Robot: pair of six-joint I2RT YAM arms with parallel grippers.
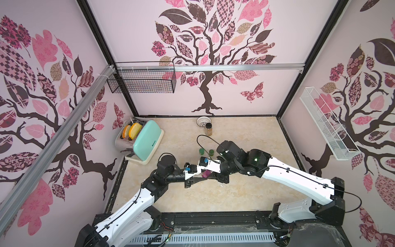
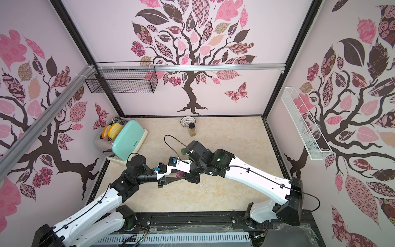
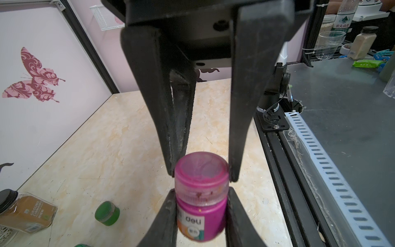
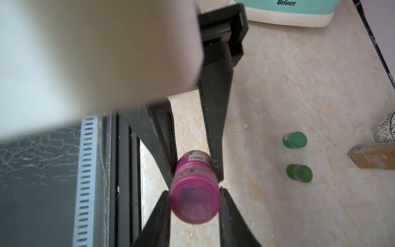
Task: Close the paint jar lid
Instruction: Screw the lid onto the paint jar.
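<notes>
Left wrist view, item record.

**Item:** magenta plastic paint jar [image 3: 201,216] with a printed label, fitted with a translucent pink screw lid [image 3: 202,169].

**Location:** held between the two arms over the beige marbled tabletop [image 3: 106,149], towards its front middle. It appears lifted clear, though contact underneath cannot be confirmed.

**Tooling:**
- The left gripper [image 3: 201,190] is pinching the jar body.
- The right gripper [image 3: 202,175] is pinching the lid from the opposite end.
- Both sets of black fingertips sit just beside each other at the lid's skirt.

**Condition:** the lid is seated on the neck, with paint smears on the skirt. Whether it is fully threaded cannot be told.

**Hazards, as judged:**
- Cross-threading if the lid sits tilted when it is turned.
- The body may rotate inside the left pinch, because only the fingertips bear on smooth plastic. The lid would then spin without tightening.
- The fingertips of the two grippers may clash as the right wrist turns, given how close together they sit.
- A slip at either end could drop the jar, which might roll towards the two small green jars [image 4: 295,140] standing nearby.
- If the lid is loose at that point, paint could spill.
</notes>
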